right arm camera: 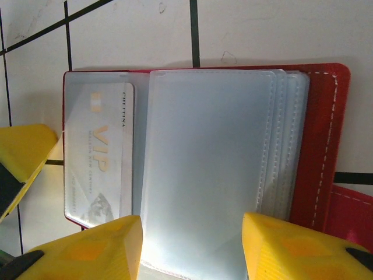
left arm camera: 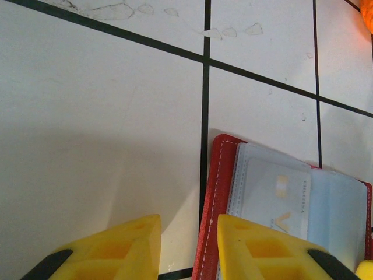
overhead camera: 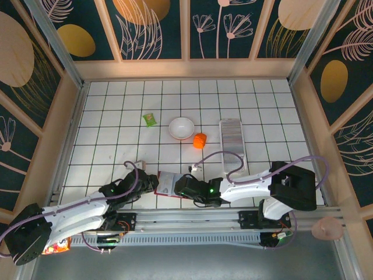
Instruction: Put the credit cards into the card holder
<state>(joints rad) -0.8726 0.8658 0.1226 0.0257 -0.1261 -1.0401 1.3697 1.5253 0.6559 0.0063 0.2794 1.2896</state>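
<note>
White gridded tabletop [overhead camera: 116, 116]: open card holder [right arm camera: 326, 146], one VIP card [right arm camera: 99, 169] sleeved. Left gripper [left arm camera: 189, 224], narrowly parted, straddles the cover edge; right gripper [right arm camera: 192, 224], half-wide, straddles the sleeves. Likely next: fold the card holder shut.

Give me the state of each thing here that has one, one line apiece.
Dark red folding card holder: open, lying flat, clear sleeves up.
Pale VIP credit card: slipped into a sleeve.
Clear plastic oblong tray: upright, holding a silvery row of cards.
White round bowl: upright, empty.
Left gripper: open, at the holder's edge.
Right gripper: open, over the sleeves.
</note>
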